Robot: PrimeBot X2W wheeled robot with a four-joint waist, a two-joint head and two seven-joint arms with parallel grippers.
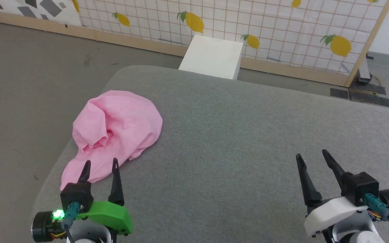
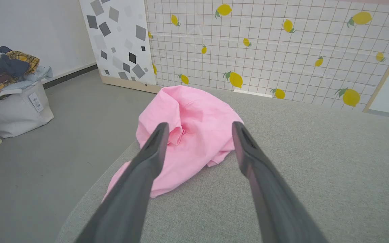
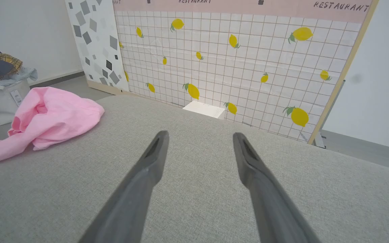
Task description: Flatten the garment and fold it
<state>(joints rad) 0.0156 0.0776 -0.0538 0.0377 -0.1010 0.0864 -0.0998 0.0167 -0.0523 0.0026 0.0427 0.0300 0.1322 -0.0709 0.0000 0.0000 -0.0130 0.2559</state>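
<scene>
Pink garment [image 1: 113, 131]: crumpled in a loose heap on the far left part of the grey padded top [image 1: 231, 141], with one flap trailing toward that top's left rim; it lies free of both grippers' grasp.
Grey padded top: woven cloth cover with a rounded far left corner.
Left gripper [image 1: 101, 161]: over the top's near left corner, fingers spread wide and empty, tips at the garment's near edge; they are clear above the cloth, not touching it.
Right gripper [image 1: 311, 154]: over the top's near right part, well apart from the garment, fingers spread wide, holding nothing.
White box [image 1: 211, 55]: just beyond the top's far edge.
Lemon-print panel [image 1: 282, 30]: upright beyond the top, behind the box.
Bag of clothes [image 2: 12, 111]: on the floor, left of the top.
</scene>
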